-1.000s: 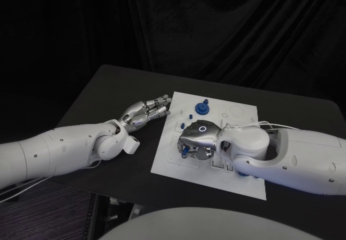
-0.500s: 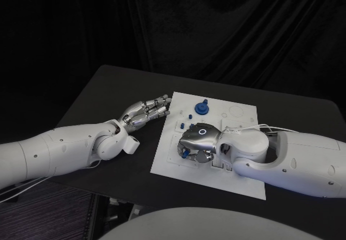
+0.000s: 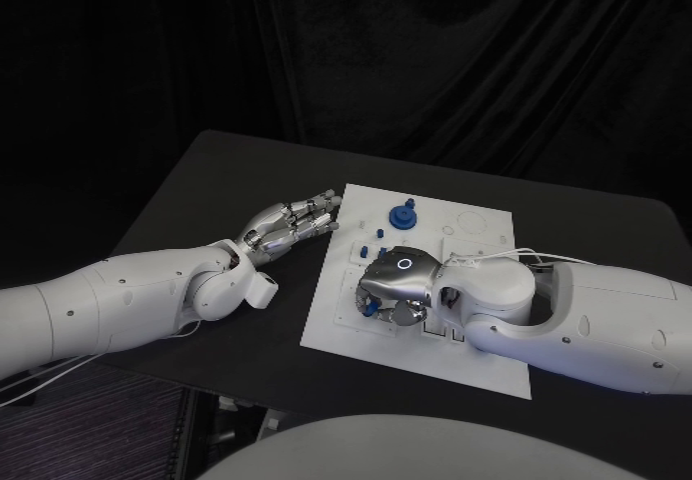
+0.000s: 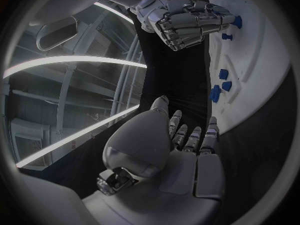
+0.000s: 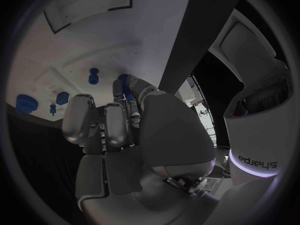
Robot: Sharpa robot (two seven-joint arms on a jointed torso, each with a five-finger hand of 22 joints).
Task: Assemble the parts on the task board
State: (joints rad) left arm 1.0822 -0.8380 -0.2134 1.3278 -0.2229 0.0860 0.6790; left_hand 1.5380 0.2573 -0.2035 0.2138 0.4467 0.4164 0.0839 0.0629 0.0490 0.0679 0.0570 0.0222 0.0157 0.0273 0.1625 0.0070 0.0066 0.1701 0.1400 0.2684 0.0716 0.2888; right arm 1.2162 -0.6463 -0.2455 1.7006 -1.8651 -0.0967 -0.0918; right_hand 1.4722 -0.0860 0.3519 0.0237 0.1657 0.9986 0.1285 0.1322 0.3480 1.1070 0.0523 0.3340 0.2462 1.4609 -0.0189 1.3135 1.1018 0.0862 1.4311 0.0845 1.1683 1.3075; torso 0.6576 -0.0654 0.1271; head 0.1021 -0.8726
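Observation:
The white task board point(image 3: 476, 350) lies in the middle of the black table. My right hand point(image 3: 397, 287) is over the board's left half, fingers curled down, pinching a small blue part point(image 3: 376, 309) above the board; the same blue part point(image 5: 124, 81) shows at its fingertips point(image 5: 119, 87). A large round blue part point(image 3: 405, 215) stands near the far edge, with small blue parts point(image 3: 378, 233) beside it. My left hand point(image 3: 294, 224) lies at the board's left edge, fingers stretched out, holding nothing. From the left wrist, that hand point(image 4: 187, 140) points at the board, with the right hand point(image 4: 187, 17) beyond.
A blue peg point(image 5: 93, 75) and two more blue parts point(image 5: 25, 103) stand on the board beyond the right hand. Thin white cables point(image 3: 498, 252) arch over my right wrist. Bare black table point(image 3: 216, 180) stretches left of the board, and the board's right half point(image 3: 483, 222) has white plates and black-edged slots.
My right hand has turned slightly, the blue part at its fingertips shifting a little toward the near side. The left hand has not moved.

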